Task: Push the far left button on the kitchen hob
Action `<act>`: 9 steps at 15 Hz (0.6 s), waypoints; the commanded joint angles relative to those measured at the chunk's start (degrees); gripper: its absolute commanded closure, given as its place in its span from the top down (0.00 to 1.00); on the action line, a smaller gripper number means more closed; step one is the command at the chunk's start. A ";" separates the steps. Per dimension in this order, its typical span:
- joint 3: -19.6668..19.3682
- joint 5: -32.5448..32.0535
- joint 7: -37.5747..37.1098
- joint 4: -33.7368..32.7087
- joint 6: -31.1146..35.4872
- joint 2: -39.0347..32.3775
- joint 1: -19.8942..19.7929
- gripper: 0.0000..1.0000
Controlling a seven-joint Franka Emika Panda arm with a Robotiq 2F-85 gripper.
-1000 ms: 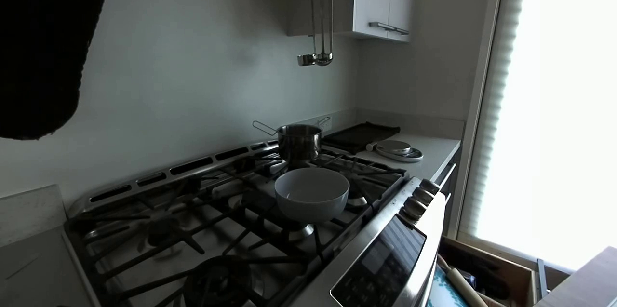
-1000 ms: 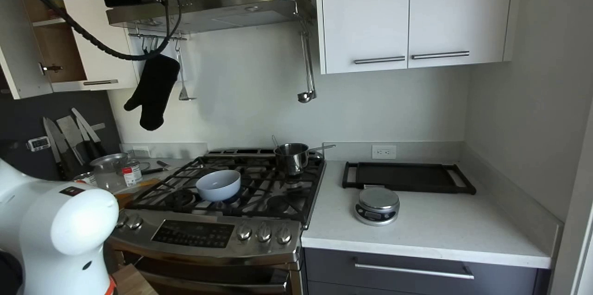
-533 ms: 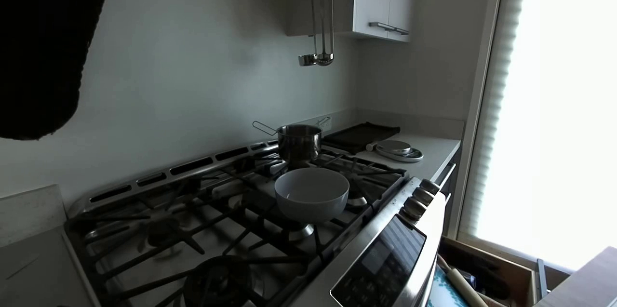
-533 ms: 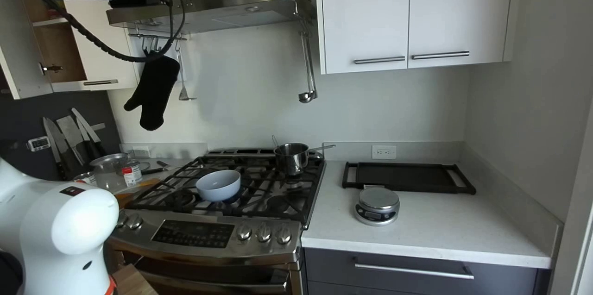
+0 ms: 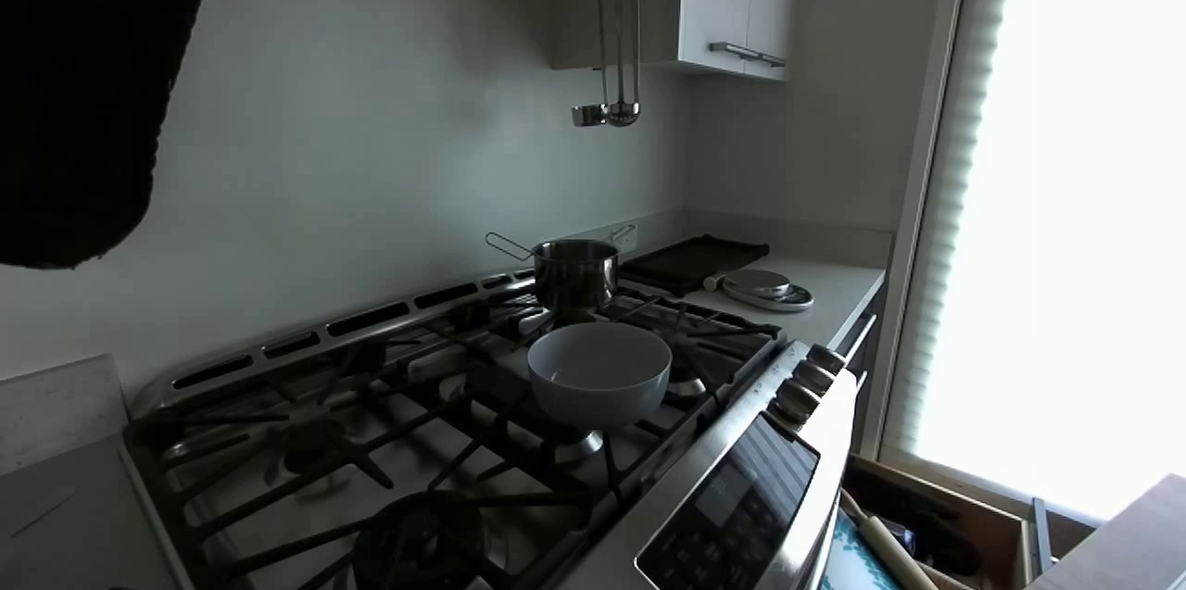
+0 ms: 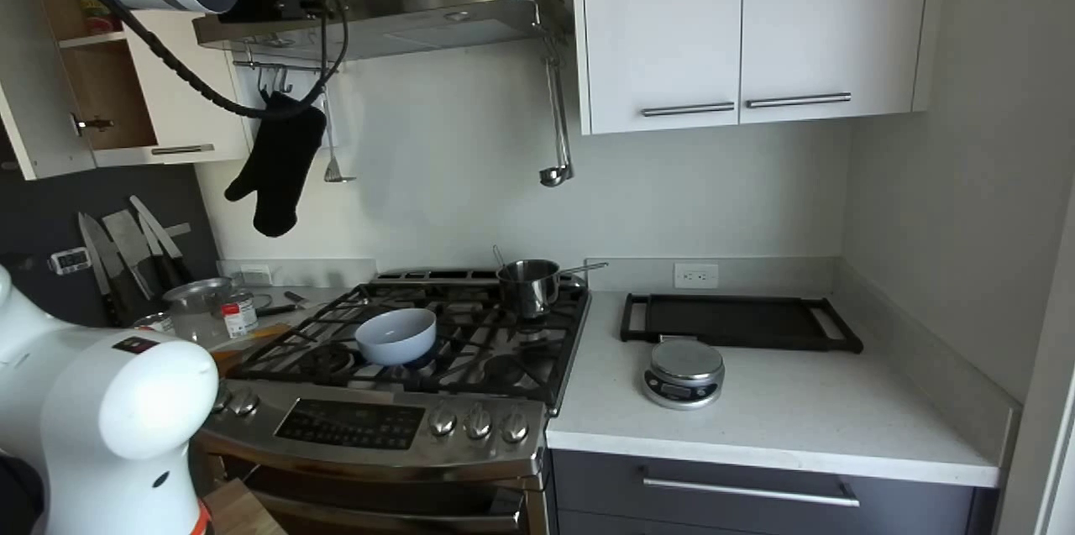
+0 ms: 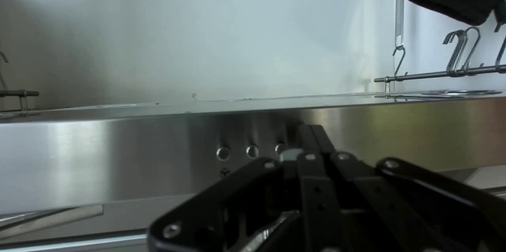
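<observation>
The hob shows in both exterior views, with black grates and a dark control panel. The left knobs are partly behind the white arm. In the wrist view, which looks upside down, a steel hood band carries a row of round buttons: one button, a middle button and a third button. My gripper is shut and empty. Its tips are at the hood band, just right of the third button in that view; I cannot tell whether they touch.
A white bowl and a steel pot stand on the hob. A black oven mitt and ladles hang near the hood. Wall cabinets are beside the hood. A cable hangs from the arm.
In an exterior view the arm's end has moved right and slightly down in front of the hood. The hanging ladles sway slightly. The hob, bowl and pot have not moved.
</observation>
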State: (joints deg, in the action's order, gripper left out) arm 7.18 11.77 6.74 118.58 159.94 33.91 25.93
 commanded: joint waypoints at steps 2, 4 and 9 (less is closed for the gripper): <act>-1.03 1.77 0.85 -0.01 3.02 -1.40 1.85 0.00; -1.20 1.83 0.85 -0.06 3.76 -1.61 2.11 0.00; -1.36 1.87 0.49 -0.41 5.12 -2.78 2.20 0.00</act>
State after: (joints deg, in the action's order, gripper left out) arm 6.57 12.14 6.74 118.54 163.12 32.79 26.93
